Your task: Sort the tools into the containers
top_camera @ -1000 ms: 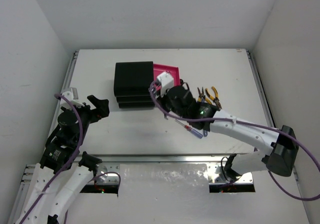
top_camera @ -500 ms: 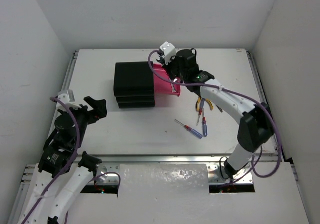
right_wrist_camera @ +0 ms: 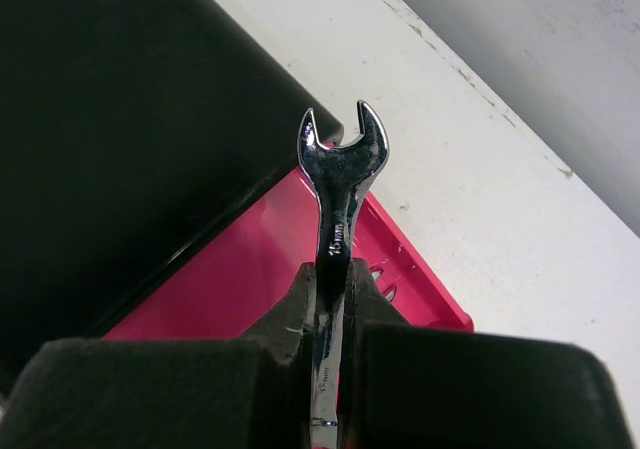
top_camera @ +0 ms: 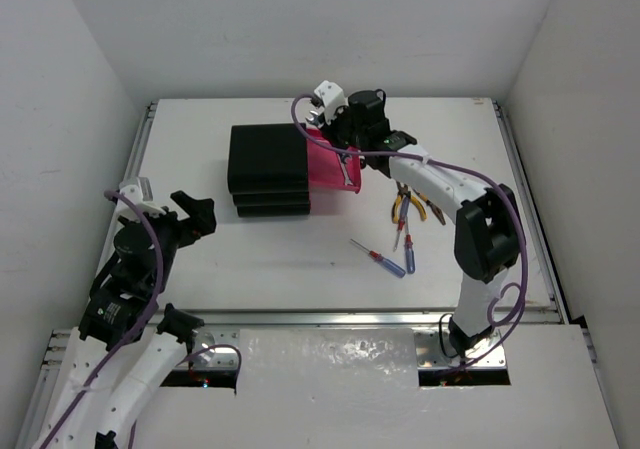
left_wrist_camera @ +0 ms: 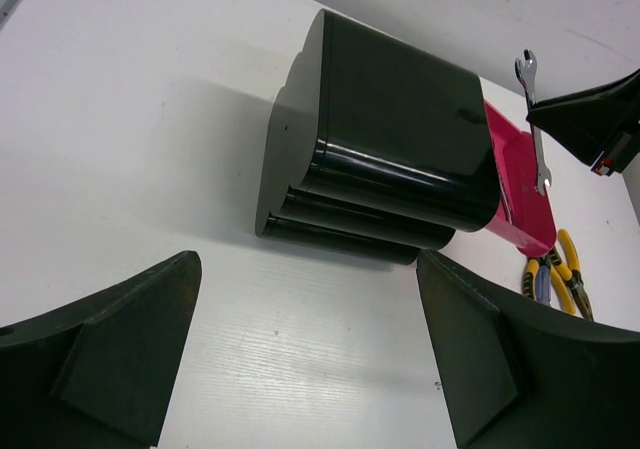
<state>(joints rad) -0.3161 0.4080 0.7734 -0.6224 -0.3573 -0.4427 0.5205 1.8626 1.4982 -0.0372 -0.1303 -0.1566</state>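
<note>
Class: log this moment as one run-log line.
right gripper shut on wrench | over open pink drawer | left gripper open, empty | pliers, screwdrivers on table

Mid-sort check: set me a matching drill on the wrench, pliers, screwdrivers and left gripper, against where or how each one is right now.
Column one
1. wrench
2. pliers
3. screwdrivers
4. left gripper

Column two
A. open, holding nothing
B. lying on the table, the tools nearest the arm bases
C. clamped in the right gripper above the open pink drawer
D. lying on the table, yellow-handled, just beyond the other loose tools

Pairs: 1-C, 2-D, 3-B, 4-A
</note>
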